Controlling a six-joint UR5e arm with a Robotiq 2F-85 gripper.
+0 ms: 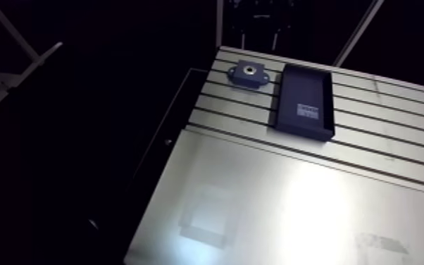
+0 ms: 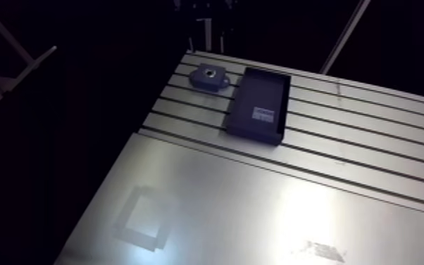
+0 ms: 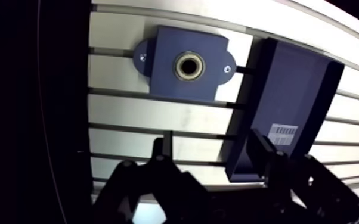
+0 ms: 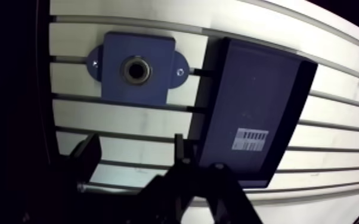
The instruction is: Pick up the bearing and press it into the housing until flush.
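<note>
Hanging spread and empty just short of the housing, the gripper should centre over the metal ring in its bore (apparently the bearing, none showing in the tray alongside) and press straight down, untilted, until flush.

Blue housing flat on table; bearing apparently seated in bore.

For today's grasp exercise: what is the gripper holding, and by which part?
Nothing is held: the gripper is open and empty; the housing lies ahead of it.
</note>
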